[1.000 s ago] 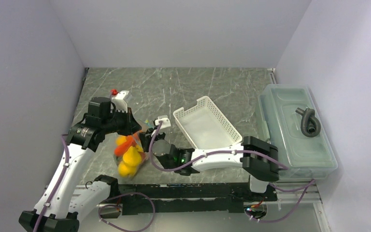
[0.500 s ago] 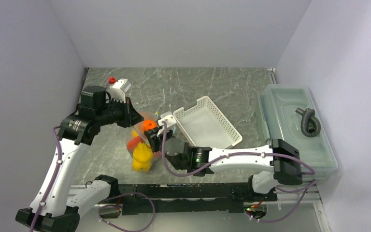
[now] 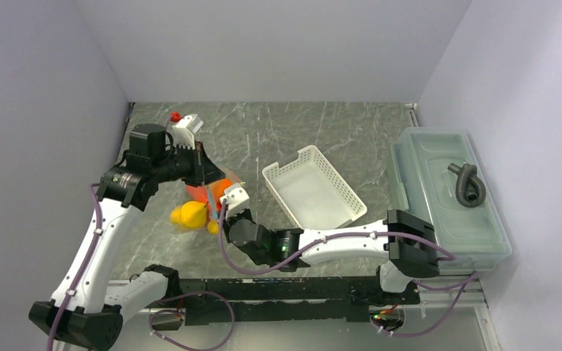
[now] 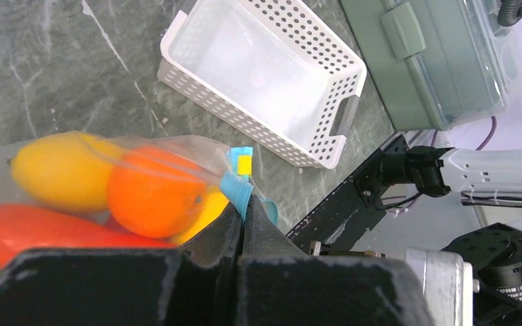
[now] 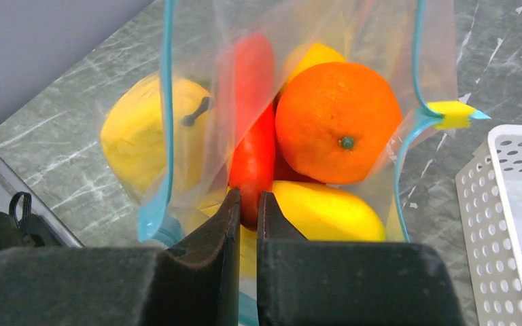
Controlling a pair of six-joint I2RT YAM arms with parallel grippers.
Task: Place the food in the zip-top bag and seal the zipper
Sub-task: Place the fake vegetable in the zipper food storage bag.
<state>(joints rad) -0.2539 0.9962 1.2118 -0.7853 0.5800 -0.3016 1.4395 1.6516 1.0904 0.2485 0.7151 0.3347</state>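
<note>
Beside the white perforated basket, left hand and right hand are both clenching the zip-top bag, food inside; from above, the hands are largely hiding its teal zipper.

clear zip-top bag, teal zipper open, orange, red pepper, lemon inside
</note>
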